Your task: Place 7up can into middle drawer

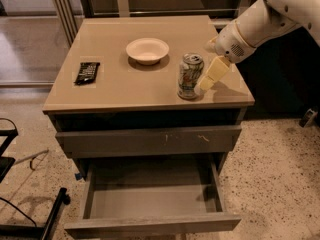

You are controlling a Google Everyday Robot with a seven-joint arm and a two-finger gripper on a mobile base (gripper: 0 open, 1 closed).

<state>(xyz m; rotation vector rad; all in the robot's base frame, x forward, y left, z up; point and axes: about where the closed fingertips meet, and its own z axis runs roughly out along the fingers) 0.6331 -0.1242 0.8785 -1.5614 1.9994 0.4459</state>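
The 7up can [190,75] stands upright on the tan cabinet top [125,89], near its front right part. My gripper [210,76] hangs from the white arm that comes in from the upper right. It is just to the right of the can, at can height, very close to its side. The middle drawer [150,225] is pulled out at the bottom of the cabinet, below the can. Its grey inside is bare.
A white bowl [147,50] sits behind and left of the can. A dark snack bar [87,72] lies at the left of the top. A closed grey drawer front with pale scratches [150,141] is above the open drawer. A black stand's legs [30,219] are on the floor at the left.
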